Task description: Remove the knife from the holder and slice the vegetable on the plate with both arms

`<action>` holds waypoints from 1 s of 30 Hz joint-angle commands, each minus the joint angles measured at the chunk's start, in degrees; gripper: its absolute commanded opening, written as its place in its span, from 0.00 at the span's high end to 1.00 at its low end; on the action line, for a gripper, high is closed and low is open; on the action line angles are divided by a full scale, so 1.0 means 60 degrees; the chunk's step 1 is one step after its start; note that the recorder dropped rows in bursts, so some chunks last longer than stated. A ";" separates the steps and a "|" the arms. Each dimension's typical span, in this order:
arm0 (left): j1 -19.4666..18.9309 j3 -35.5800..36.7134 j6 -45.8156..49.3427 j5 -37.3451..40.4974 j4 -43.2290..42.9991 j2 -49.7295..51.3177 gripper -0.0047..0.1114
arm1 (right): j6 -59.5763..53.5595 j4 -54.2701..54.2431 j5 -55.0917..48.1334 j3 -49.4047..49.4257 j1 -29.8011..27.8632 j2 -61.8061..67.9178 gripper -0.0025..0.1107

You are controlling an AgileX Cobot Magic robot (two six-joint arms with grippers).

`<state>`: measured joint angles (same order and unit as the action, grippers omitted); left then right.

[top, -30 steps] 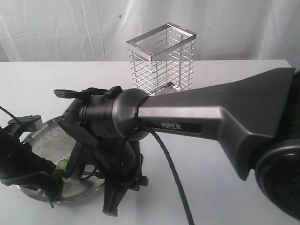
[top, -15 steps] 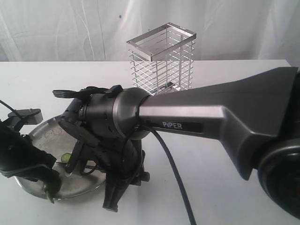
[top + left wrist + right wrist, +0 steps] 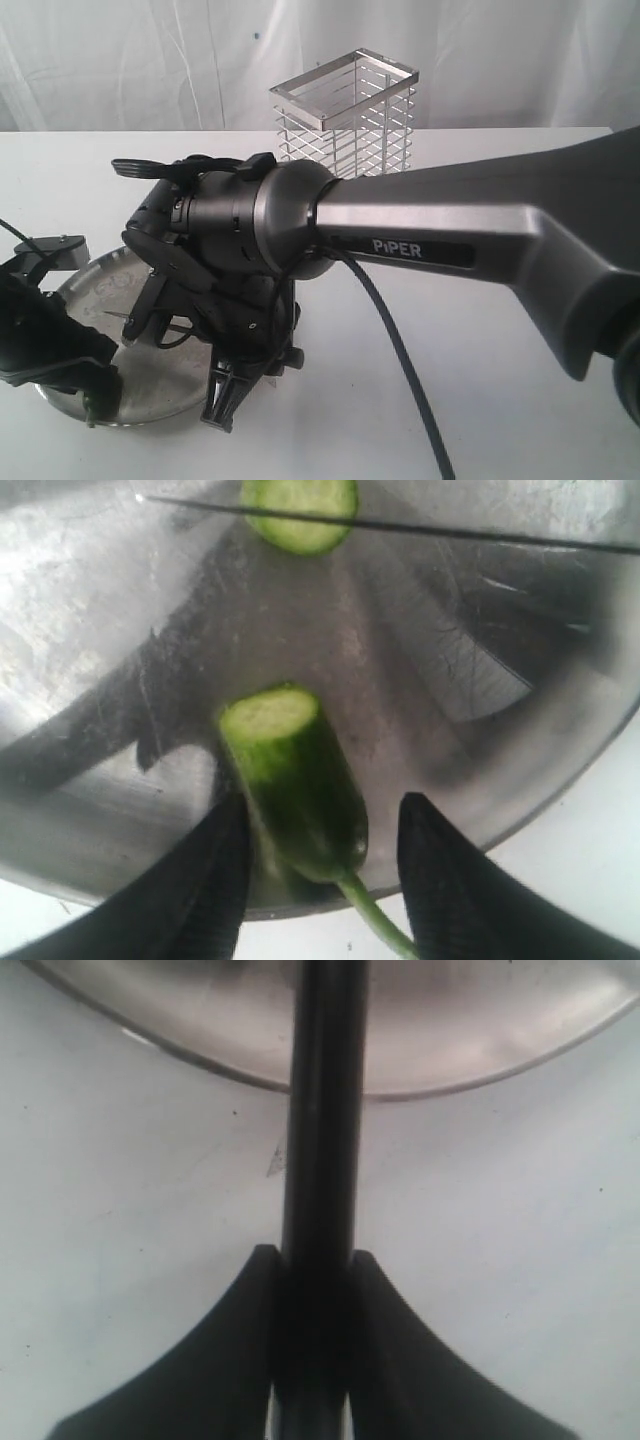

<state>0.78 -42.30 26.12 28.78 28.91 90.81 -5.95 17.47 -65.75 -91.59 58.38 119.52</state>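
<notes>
Cucumber (image 3: 295,780): stem-end stub lying on the plate (image 3: 120,610) close to the rim, cut face toward the plate centre, stem hanging out over the edge. One slice (image 3: 300,495) lies well apart from it, farther in, and the thin blade of the knife (image 3: 325,1110) crosses over that slice; whether the blade touches it I cannot tell. Left fingers (image 3: 200,900) stand wide on either side of the stub, one close against it, the other with a clear gap, so the stub looks unheld. Right fingers (image 3: 230,1360) are clamped on the round black handle, over the counter (image 3: 150,1210) just outside the rim.

Risks, judged:
1. A loose stub on slick steel may roll or skid under blade pressure, and its place near the rim means it could go off onto the counter.
2. If the left fingers close unevenly, the glossy skin may squirt out of them.
3. The stub is short. A further cut would fall close to the fingertips, so the blade could strike them.
4. The round handle may twist in the grip and tilt the blade off line.
5. The slice may stick to the blade and be dragged along.

The holder (image 3: 345,120) stands far back, no hazard.
</notes>
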 commanded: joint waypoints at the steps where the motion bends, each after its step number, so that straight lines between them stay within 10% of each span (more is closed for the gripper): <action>1: 0.0030 0.0160 -0.0076 -0.0015 0.0028 -0.0070 0.51 | 0.0097 0.0095 0.0086 -0.0051 -0.0021 -0.0125 0.98; 13: 0.0378 0.0160 -0.0112 -0.0479 -0.0126 0.0645 0.52 | 0.0120 0.0095 0.0390 -0.0051 -0.0021 -0.0125 0.98; 22: 0.0462 -0.0304 -0.0137 -0.0500 -0.0102 0.0672 0.80 | 0.0120 0.0115 0.0524 -0.0051 -0.0021 -0.0147 0.98; 30: 0.0462 -0.0883 -0.0183 -0.0609 -0.0273 0.0672 0.81 | 0.0381 0.0664 0.0770 -0.0051 -0.0021 -0.0350 0.98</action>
<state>3.26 -46.49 25.75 24.52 27.22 94.97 -4.49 19.34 -61.61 -91.59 58.38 118.64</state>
